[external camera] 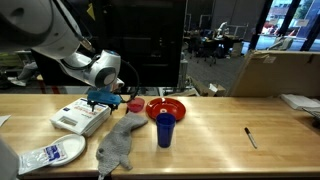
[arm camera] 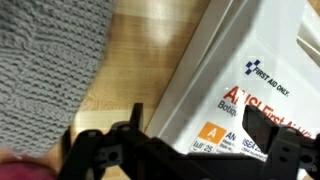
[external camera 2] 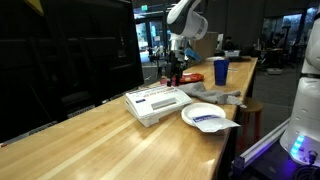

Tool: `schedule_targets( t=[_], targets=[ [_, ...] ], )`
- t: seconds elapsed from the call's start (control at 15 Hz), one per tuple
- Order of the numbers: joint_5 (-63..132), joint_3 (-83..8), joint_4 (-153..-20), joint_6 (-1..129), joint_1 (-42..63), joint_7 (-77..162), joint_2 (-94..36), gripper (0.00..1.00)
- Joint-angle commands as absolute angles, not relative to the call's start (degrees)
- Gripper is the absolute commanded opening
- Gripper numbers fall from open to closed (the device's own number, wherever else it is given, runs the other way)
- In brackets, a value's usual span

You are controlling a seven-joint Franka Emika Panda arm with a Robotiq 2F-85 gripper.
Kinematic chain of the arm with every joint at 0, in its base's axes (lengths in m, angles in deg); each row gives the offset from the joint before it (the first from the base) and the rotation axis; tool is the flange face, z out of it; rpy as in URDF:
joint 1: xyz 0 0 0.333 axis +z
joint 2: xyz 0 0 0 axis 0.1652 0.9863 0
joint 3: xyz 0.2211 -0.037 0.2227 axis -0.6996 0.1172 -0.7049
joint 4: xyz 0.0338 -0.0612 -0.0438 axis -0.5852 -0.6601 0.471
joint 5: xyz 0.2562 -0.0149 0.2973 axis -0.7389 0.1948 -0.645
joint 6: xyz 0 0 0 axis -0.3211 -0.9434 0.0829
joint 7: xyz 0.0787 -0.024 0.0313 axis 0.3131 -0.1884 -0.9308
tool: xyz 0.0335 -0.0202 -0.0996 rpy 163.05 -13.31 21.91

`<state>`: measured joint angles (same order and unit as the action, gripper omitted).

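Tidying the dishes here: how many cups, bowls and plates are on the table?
4: a blue cup beside the grey cloth, a wide red dish and a small red bowl just behind it, a white plate by the first-aid box. None looks hidden.

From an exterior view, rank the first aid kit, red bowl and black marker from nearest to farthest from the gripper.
1. First aid kit, just beneath the gripper.
2. Red bowl, in the middle.
3. Black marker, far off at the other end.

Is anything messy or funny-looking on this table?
Only the gray knitted cloth: it lies crumpled in a heap beside the upright blue cup. The white first aid box sits at a slant to the edge of the table. Nothing looks spilled or broken.
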<state>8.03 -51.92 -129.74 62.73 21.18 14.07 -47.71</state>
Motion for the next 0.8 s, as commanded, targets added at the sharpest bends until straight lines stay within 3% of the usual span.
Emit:
schedule_targets(
  t=[0.0,0.13,0.33,0.73],
  targets=[
    [6.1,-52.0,-129.7,62.9,21.4,15.1,-47.7,0.73],
    [5.9,-52.1,-129.6,63.0,21.4,15.5,-47.7,0.61],
    [5.7,-52.3,-129.5,63.1,21.5,15.8,-47.7,0.36],
    [6.1,-52.4,-128.7,63.4,21.5,16.9,-47.7,0.02]
  ],
)
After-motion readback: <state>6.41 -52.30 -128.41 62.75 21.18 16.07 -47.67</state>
